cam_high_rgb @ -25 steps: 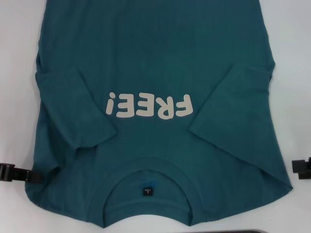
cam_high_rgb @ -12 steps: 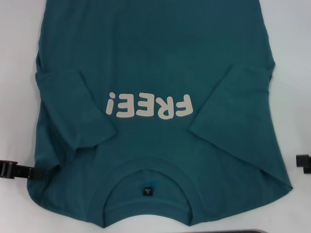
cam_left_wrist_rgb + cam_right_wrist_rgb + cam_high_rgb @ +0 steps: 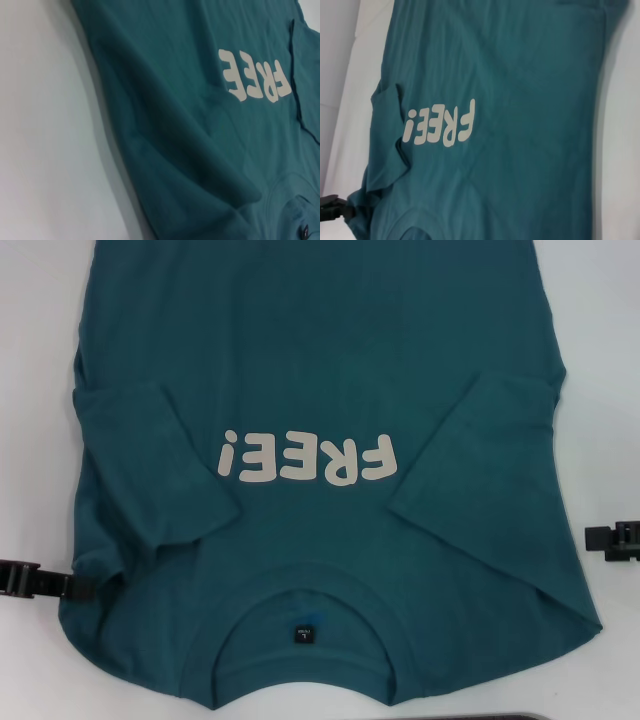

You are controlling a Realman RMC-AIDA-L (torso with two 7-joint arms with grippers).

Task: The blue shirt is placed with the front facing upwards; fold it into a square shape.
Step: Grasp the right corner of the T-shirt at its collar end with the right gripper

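The blue shirt (image 3: 320, 390) lies face up across the white bench (image 3: 30, 360), sleeves folded inward, collar at the near edge. White lettering (image 3: 308, 457) reads "FREE!". The left end effector (image 3: 78, 586) touches the shirt's near left edge; the right end effector (image 3: 603, 539) hovers beside the right edge. The left one grips the cloth; the right one is open and empty.

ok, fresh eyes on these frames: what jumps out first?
The blue shirt fills the white table, front up, both sleeves folded inward, collar nearest the robot. Its white FREE! lettering sits mid-chest, upside down in the head view. The left gripper is at the shirt's left edge near the shoulder; the right gripper hangs just off the right edge.
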